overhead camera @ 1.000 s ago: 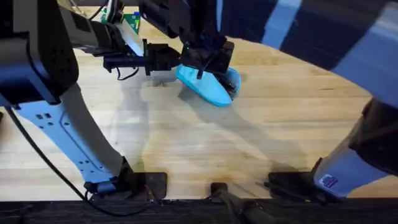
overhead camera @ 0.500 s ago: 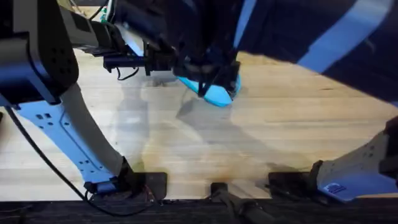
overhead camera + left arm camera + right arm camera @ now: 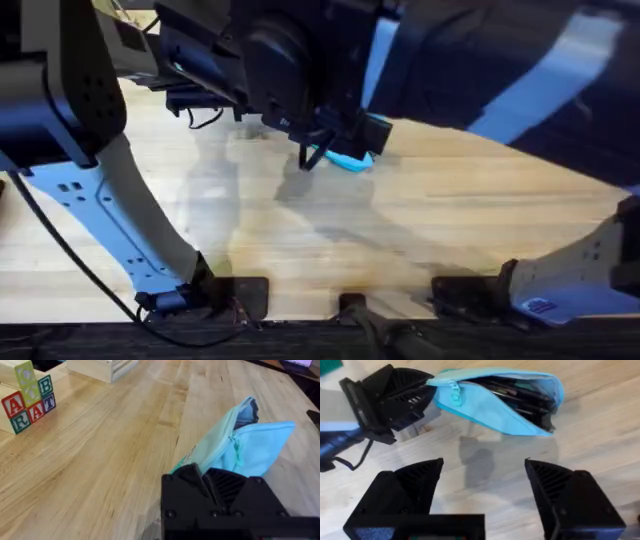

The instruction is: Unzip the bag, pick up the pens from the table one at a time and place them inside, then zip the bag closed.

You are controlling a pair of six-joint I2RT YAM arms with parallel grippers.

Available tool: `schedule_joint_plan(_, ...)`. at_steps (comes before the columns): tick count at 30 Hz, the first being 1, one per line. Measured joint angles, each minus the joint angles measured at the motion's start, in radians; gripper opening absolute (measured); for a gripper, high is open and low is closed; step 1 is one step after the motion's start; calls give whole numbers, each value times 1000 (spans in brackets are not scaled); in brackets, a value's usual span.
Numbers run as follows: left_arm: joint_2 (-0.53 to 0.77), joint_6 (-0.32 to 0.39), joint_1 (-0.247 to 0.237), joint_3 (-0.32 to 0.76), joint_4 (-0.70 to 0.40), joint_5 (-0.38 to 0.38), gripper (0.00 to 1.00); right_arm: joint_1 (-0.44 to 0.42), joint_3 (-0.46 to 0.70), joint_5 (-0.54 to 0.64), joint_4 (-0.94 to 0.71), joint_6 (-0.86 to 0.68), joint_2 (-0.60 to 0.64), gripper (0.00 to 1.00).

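The bag (image 3: 500,402) lies on the desk (image 3: 450,230) with its zipper open and dark pens (image 3: 520,395) visible inside; no loose pens appear on the desk, so loading looks complete and only zipping closed seems left. The left hand (image 3: 395,402) pinches the bag's zipper end, while the right hand (image 3: 482,490) hovers just above with fingers spread wide, holding nothing. Lettered blocks (image 3: 27,402) and a wooden crate (image 3: 102,367) sit well apart, obstructing nothing.

black ribbed fingers (image 3: 405,492), white and black arm links, thin black cables
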Motion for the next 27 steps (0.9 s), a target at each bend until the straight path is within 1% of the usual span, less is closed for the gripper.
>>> schedule_joint_plan(6, 0, 0, 0, 0, 0, 0, 42, -5, -44, 0, 116, 8, 0, 994)
schedule_joint_plan(7, 0, 0, 0, 0, 0, 0, 42, -15, -55, 0, 147, 2, 0, 995)
schedule_joint_plan(9, 0, 0, 0, 0, 0, 0, 42, -31, -59, 0, 157, -11, 0, 994)
schedule_joint_plan(10, 0, 0, 0, 0, 0, 0, 42, -61, -62, -1, 173, -35, 3, 994)
schedule_joint_plan(14, 0, 0, 0, 0, 0, 0, 42, -110, -62, -2, 191, -63, 25, 995)
schedule_joint_plan(20, 0, 0, 0, 0, 0, 0, 42, -110, -63, -15, 259, -70, 109, 978)
schedule_joint_plan(22, 0, 0, 0, 0, 0, 0, 42, -111, -63, -16, 263, -70, 118, 973)
schedule_joint_plan(27, 0, 0, 0, 0, 0, 0, 42, -126, -64, -16, 285, -70, 127, 921)
